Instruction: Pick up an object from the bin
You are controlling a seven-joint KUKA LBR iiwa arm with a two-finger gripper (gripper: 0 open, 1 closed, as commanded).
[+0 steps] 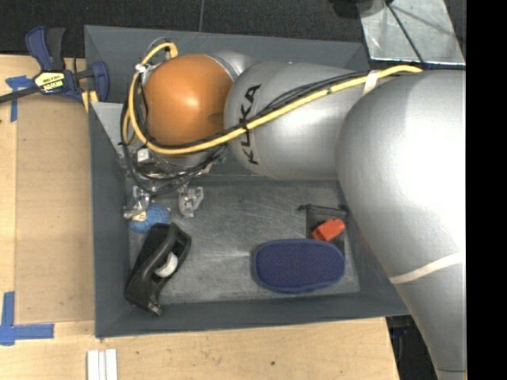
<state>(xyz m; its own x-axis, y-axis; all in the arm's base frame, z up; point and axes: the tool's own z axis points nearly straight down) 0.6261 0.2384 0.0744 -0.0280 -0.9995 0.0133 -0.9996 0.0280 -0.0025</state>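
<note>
Two fingers [188, 201] spread, small blue object [152, 217] just beside them

We log a robotics lab: silver KUKA-branded arm [293, 137], yellow cable [317, 95] along it, grey metal bin [238, 315] beneath it.

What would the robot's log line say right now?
gripper: open | over: small blue thing, bin left side | nearest: black tool | blue oval pad: apart
</note>
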